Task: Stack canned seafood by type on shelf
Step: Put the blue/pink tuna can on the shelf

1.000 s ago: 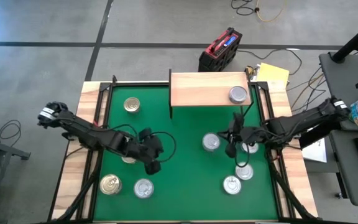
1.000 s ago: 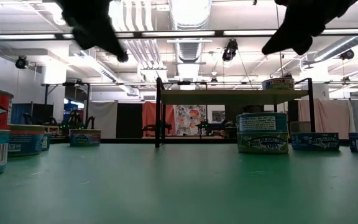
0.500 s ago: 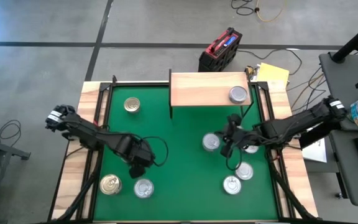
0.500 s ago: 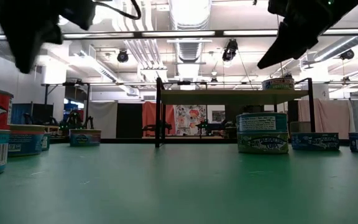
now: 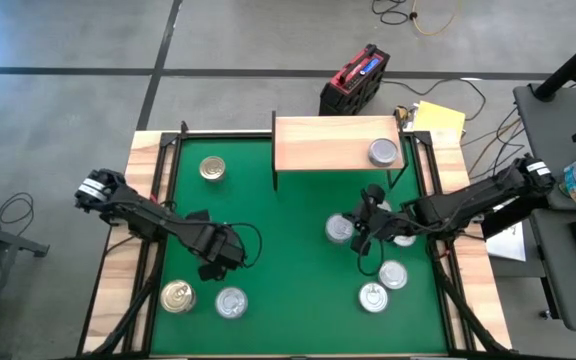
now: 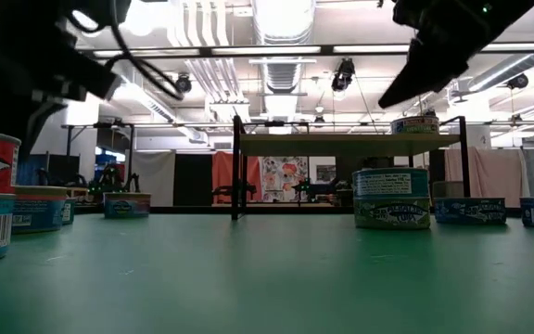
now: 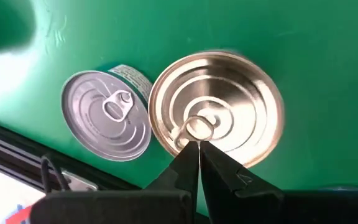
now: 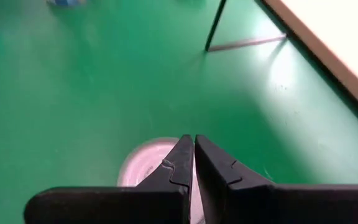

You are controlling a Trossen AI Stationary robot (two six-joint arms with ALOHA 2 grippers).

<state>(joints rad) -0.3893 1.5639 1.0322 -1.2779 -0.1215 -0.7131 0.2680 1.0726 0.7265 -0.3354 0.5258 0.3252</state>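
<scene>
Swinging toward nine o'clock, our left pincer (image 5: 208,268) is hovering shut, empty; one can (image 5: 383,152) is sitting on the shelf (image 5: 328,143), others waiting.

Two dark jointed robot arms

The left arm (image 5: 148,215) and right arm (image 5: 468,203) are black, each with a white band near its outer end and thin black cables looping alongside; tapered matte-black fingers (image 7: 188,171) end each arm.
</scene>
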